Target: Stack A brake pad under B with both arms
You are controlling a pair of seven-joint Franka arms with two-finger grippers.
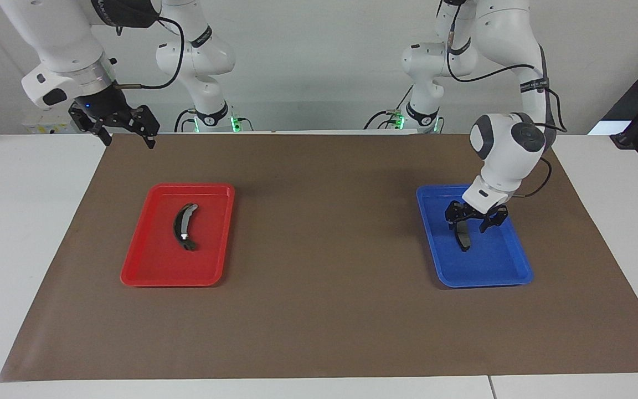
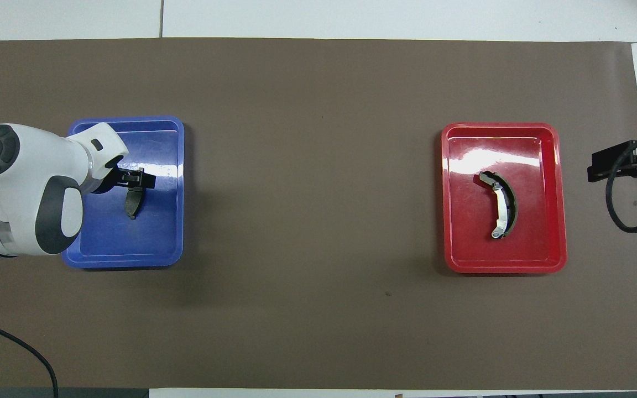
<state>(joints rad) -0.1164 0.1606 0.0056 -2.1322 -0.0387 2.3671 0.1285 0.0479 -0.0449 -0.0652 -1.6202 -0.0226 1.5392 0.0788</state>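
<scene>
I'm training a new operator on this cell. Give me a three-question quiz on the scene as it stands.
1. Which tray holds the A brake pad: the blue tray or the red tray?
2. True or false: B already rests on the A brake pad.
3. Which gripper is down over the A brake pad: the left gripper or the right gripper?

Key:
1. The blue tray.
2. False; B lies alone in the red tray.
3. The left gripper; the right gripper waits over the brown mat.
</scene>
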